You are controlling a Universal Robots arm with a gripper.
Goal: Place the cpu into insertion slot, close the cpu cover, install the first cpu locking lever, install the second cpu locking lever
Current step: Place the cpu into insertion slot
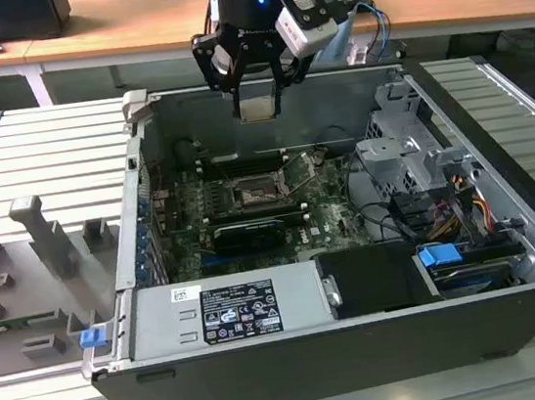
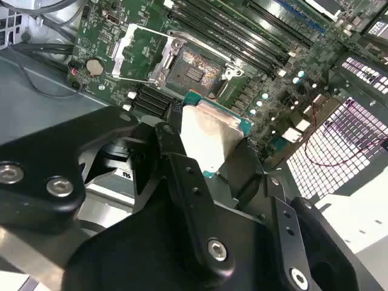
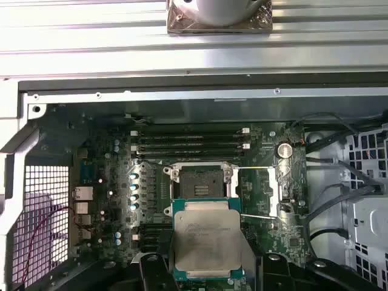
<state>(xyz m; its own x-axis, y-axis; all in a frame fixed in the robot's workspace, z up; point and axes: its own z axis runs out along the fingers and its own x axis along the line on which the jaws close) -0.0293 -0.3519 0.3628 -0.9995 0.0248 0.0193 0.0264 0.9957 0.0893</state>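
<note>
I'm looking at the slatted metal surface, with the open computer case lying on it and taking up the middle and the exterior view's right. Some grey plastic fixtures stand on the surface toward the exterior view's left. Inside the case, the green motherboard lies flat on the floor. A silver drive cage and a bundle of cables sit beside it on the exterior view's right. My gripper hangs over the far part of the case, well above the board. In the second wrist view the black fingers are clamped on opposite edges of the chip, so I have a firm hold. On the board, the cpu cover is swung open. It is a thin silvery frame with a square window, tilted up just beside the socket on the exterior view's right. That leaves the insertion slot uncovered, and both wrist views show its dark centre and metal rim with nothing seated in it. The cpu is in my grasp, up in the air and apart from the slot. Its dull metal top faces the first wrist camera, and its green edge shows around the lid. In the exterior view it appears as a small tan square between the fingertips.
</note>
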